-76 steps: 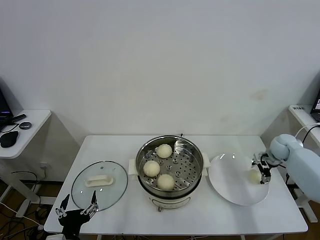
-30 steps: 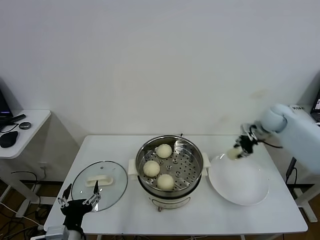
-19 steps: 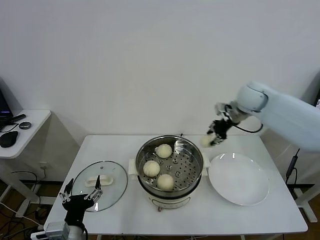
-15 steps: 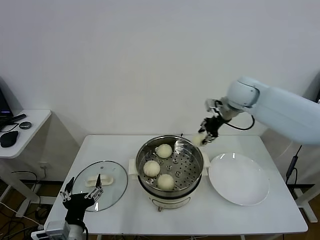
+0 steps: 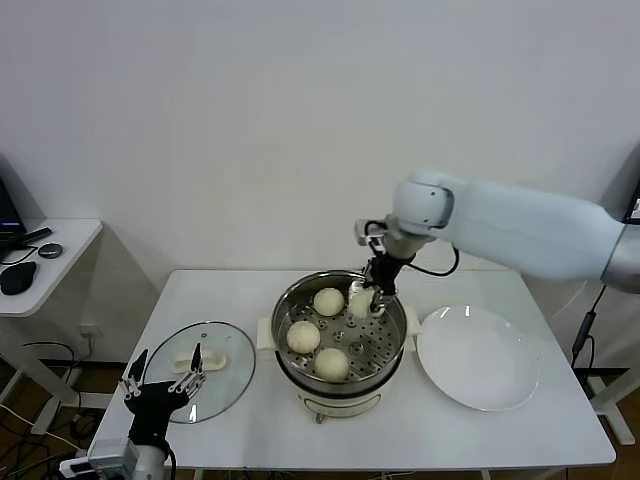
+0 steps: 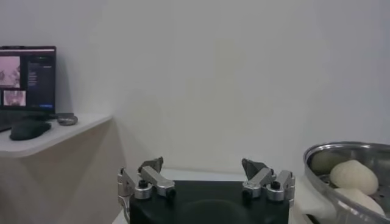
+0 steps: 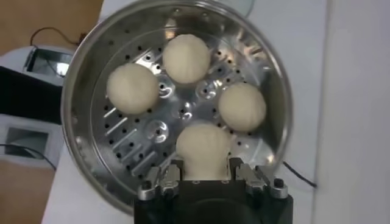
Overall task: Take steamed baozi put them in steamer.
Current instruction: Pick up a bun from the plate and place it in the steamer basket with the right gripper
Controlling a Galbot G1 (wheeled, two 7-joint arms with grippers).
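- White table (image 5: 250, 425): centre of head view, plain white wall (image 5: 300, 120) behind.
- Round glass lid (image 5: 199, 370) w/ white handle: flat on table at approx 8 o'clock.
- White plate (image 5: 477, 358): flat on table at approx 4 o'clock.
- Side desk (image 5: 45, 265) at 9 o'clock: black mouse (image 5: 17, 277), small dark round obj, maybe a puck.
- Monitor (image 6: 27, 80) on that desk, lit, seen from left wrist cam.
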